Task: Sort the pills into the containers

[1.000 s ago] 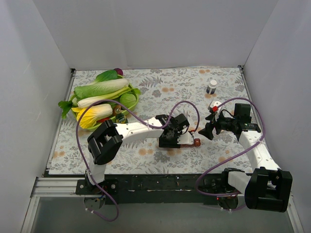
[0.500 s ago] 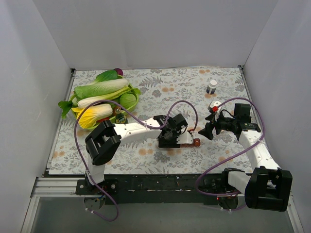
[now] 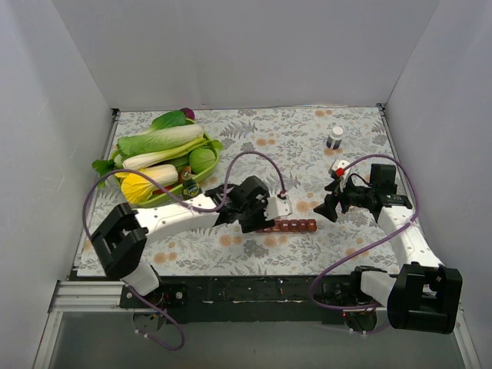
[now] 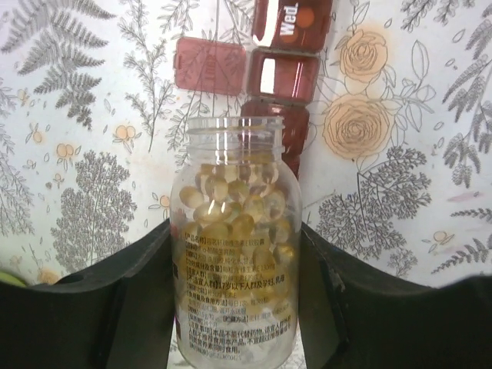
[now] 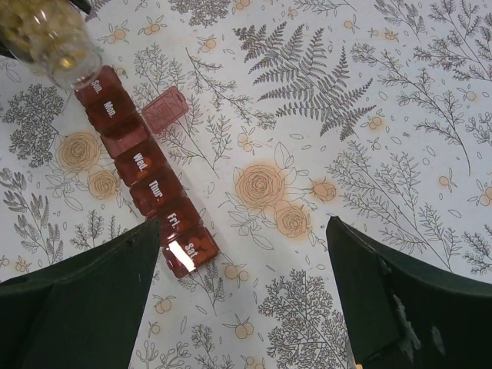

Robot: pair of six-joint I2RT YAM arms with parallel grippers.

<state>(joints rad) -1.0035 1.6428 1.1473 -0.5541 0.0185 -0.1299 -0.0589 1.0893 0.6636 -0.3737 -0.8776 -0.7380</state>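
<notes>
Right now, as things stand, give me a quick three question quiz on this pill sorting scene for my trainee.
1. True or false: the left gripper is shut on the clear pill bottle.
2. Which compartment of the containers has its lid flipped open? A) Sun. B) The one between Mon. and Wed. C) Sat.
3. Fill in: the right gripper is ____, with nothing held.
Key: 1 true; 2 B; 3 open.
</notes>
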